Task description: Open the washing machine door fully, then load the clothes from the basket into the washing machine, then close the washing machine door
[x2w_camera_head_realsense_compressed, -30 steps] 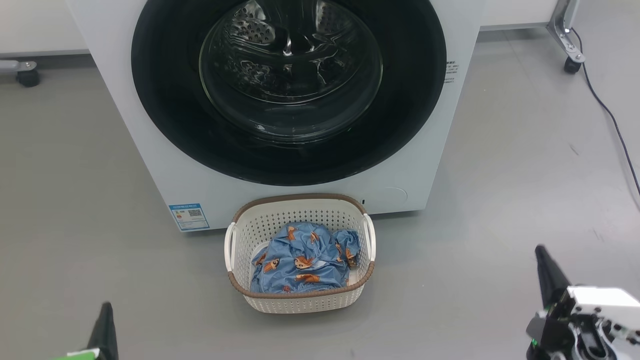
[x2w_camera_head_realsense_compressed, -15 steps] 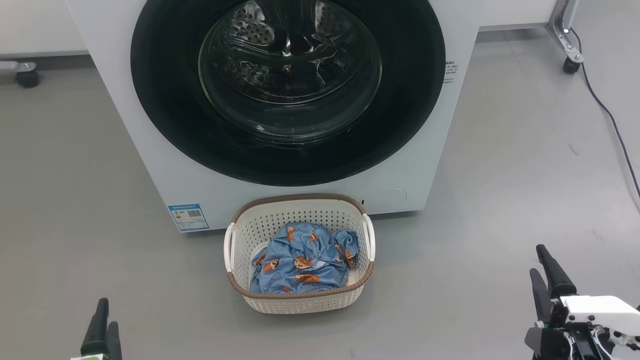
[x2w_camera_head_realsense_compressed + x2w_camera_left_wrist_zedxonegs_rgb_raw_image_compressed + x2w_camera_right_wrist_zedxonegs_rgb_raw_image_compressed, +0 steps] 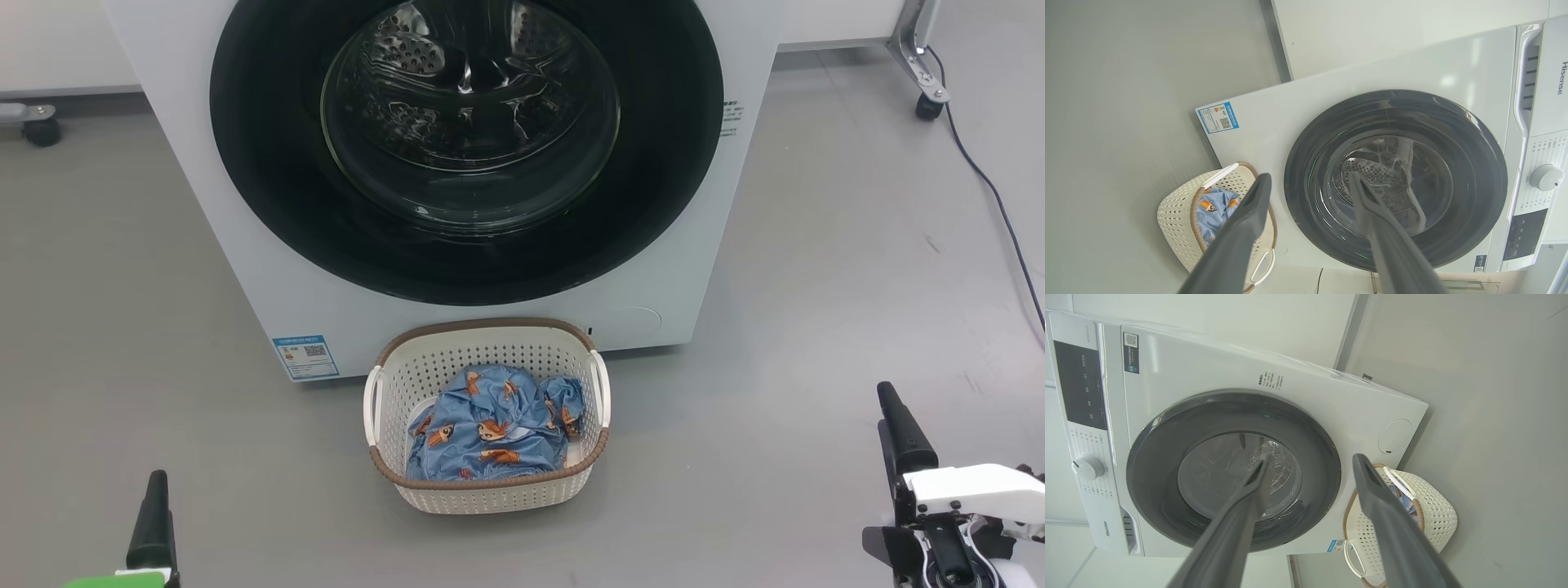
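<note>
The washing machine (image 3: pixel 245 245) stands in front of me with the washing machine door (image 3: pixel 465 147) flat against its front, black rim around the glass bowl. The basket (image 3: pixel 487 495) sits on the floor just below the door, holding the clothes (image 3: pixel 490 433), a blue bundle with orange print. My left gripper (image 3: pixel 1309 179) is open and empty, low at the left, well short of the basket; one dark finger (image 3: pixel 153 514) shows in the head view. My right gripper (image 3: pixel 1312 459) is open and empty too, its fingers (image 3: pixel 902 429) low at the right.
Grey floor lies on both sides of the basket. A black cable (image 3: pixel 992 188) runs along the floor at the right, past a wheeled metal leg (image 3: pixel 922 77). Another caster (image 3: pixel 41 131) stands at the far left. The control knob (image 3: pixel 1545 177) sits on the machine's panel.
Both grippers have gone from shut to open. The right gripper's fingers have risen a little in the head view. The head view itself has shifted slightly; basket and machine stay put.
</note>
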You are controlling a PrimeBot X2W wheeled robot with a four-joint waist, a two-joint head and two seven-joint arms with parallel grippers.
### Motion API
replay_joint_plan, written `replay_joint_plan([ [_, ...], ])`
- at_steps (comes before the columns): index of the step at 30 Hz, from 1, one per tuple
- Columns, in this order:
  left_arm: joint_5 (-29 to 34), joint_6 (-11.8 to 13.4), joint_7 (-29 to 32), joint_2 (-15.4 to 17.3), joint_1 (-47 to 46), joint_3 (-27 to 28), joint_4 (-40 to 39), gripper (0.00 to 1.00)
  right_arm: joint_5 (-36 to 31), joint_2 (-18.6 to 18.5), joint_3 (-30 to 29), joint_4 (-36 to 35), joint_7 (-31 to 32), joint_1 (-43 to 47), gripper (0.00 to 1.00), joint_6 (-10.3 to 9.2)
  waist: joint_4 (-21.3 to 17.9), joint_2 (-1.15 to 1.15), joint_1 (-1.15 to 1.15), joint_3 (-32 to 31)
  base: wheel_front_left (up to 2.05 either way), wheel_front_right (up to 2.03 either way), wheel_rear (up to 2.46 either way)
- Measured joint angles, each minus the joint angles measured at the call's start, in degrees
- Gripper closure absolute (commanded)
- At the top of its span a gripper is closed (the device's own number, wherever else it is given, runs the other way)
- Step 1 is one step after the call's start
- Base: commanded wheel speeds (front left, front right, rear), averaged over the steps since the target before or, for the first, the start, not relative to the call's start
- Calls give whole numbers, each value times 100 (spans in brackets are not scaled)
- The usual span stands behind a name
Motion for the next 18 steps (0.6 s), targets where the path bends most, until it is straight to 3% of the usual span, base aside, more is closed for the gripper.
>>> replay_joint_plan([
  [10,711,0,-196,231,1,-204,-53,0,-854,-154,218,-70,-167,-65,0,-16,-19,0,0,-23,0,0,0],
  [18,1436,0,-349,436,3,-354,-77,0,-1588,-198,353,-158,-275,-85,0,-159,-37,0,0,-49,0,0,0],
])
